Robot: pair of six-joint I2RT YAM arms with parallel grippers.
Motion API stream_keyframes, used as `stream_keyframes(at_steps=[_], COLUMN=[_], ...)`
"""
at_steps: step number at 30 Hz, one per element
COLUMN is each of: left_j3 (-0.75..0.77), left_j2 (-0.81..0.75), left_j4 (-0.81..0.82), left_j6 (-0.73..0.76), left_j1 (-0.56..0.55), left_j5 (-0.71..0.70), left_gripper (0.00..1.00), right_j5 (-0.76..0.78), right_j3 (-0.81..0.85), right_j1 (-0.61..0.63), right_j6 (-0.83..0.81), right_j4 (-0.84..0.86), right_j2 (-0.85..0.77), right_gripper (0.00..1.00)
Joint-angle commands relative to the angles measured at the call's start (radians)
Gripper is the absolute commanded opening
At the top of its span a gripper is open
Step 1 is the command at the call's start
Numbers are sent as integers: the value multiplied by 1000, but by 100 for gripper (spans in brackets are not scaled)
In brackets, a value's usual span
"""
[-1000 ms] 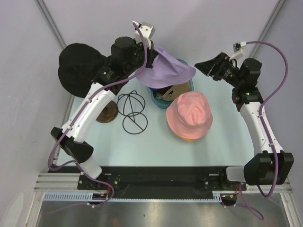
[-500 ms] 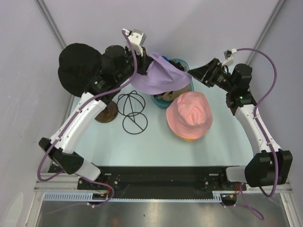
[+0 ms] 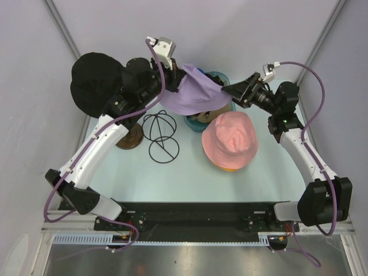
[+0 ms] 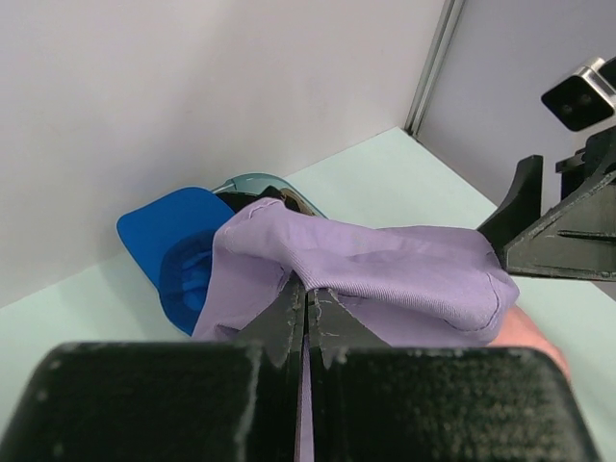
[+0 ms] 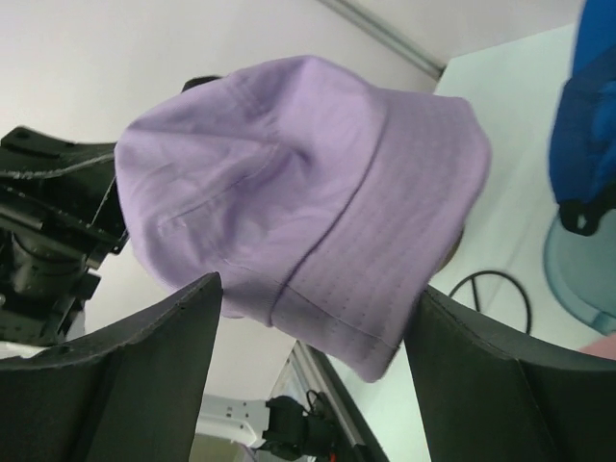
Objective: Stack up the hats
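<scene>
Your left gripper point(image 4: 306, 289) is clamped shut on a fold of the lavender bucket hat point(image 3: 195, 95). It holds the hat up off the table point(image 3: 172, 178) at the far middle of the scene. The hat hangs crown to the left and brim to the right, above a blue cap point(image 4: 178, 250) and a tan cap point(image 3: 207, 112) that lie under it.

Your right gripper point(image 3: 232, 91) is wide open and holds nothing. Its two fingers point(image 5: 164, 337) stand on either side of the lavender hat's right brim edge. Whether they touch the fabric cannot be told.

Just near and right of the raised hat, the pink bucket hat point(image 3: 230, 138) sits crown up on an orange hat point(image 3: 230, 168), of which only a sliver shows at the near edge. The black bucket hat point(image 3: 95, 80) is at the far left, well apart from the others. A black wire frame point(image 3: 160, 135) stands between your left arm and the pink hat.
</scene>
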Motion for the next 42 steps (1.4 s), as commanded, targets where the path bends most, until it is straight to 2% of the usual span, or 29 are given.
stream_keyframes(at_steps=[1, 3, 6, 7, 9, 10, 13, 16, 20, 23, 24, 27, 37, 42], left_j3=[4, 0, -23, -31, -58, -66, -98, -159, -271, -330, -339, -371, -417, -454], left_j2=[-39, -40, -49, -59, -72, -86, -112, -164, -259, -296, -315, -353, -424, -467], left_j4=[56, 47, 49, 56, 69, 72, 60, 54, 63, 69, 62, 51, 23, 27], left_j6=[-8, -2, -1, -1, 4, 6, 18, 16, -19, -51, -69, -96, -177, -139], left_j1=[-5, -5, -5, -5, -5, -5, -5, -5, -5, -5, -5, -5, 1, 8], left_j5=[3, -1, -7, -9, 5, 10, 5, -6, -17, -10, -10, -23, -55, 3], left_gripper=[0, 0, 0, 0, 0, 0, 0, 0, 8, 47, 74, 99, 100, 100], right_j5=[-48, -47, -44, -33, -22, -12, -5, 5, 79, 120, 136, 177, 246, 256], right_j3=[9, 15, 29, 31, 26, 25, 18, 26, 40, 38, 38, 41, 34, 58], right_j1=[43, 51, 51, 51, 51, 52, 52, 60, 98, 127, 135, 166, 170, 135], right_j6=[71, 77, 60, 54, 40, 40, 59, 85, 33, 31, 34, 34, -12, -24], right_j4=[140, 149, 117, 90, 76, 74, 91, 100, 21, -18, -24, -62, -234, -260], right_j2=[16, 23, 21, 19, 13, 9, 7, 4, -45, -65, -79, -108, -183, -183], right_gripper=[77, 76, 64, 55, 43, 26, 0, 0, 0, 0, 0, 0, 0, 0])
